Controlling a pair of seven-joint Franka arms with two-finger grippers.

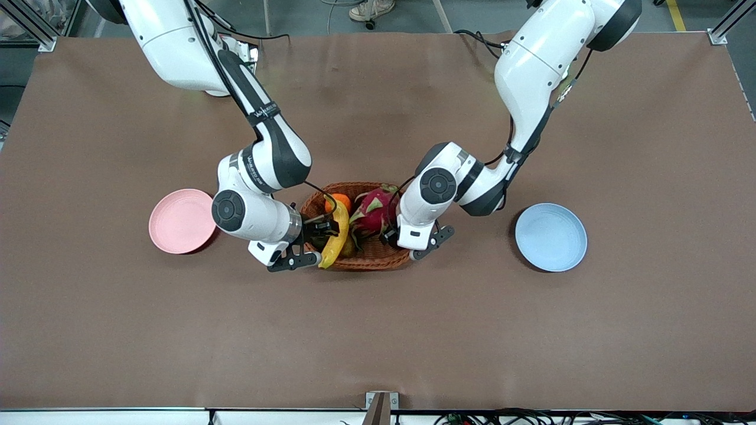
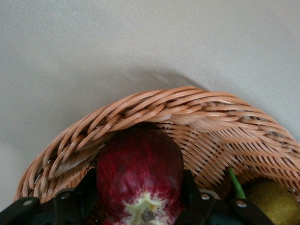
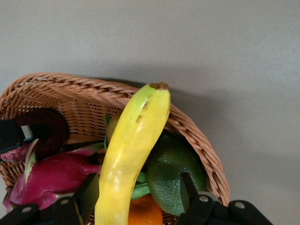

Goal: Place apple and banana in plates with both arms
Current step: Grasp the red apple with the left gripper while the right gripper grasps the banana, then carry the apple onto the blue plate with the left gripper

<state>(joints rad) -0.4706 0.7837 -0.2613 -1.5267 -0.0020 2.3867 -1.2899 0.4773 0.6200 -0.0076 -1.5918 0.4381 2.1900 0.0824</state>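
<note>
Both end effectors are at the basket [image 1: 378, 257], frame centre. Left end effector [image 2: 140, 206] is closing on the apple [image 2: 139, 180]; right end effector [image 3: 136, 201] is open over the banana [image 1: 335, 236]. Lift straight, clear the rim. Dragon fruit [image 1: 373, 213] and orange [image 1: 338, 202] crowd between. Pink plate [image 1: 180, 221] and blue plate [image 1: 551, 237] flank on the counter [image 1: 378, 330].

You'll find small lettering along the right arm's [image 1: 260, 171] black strap, too small to read.
</note>
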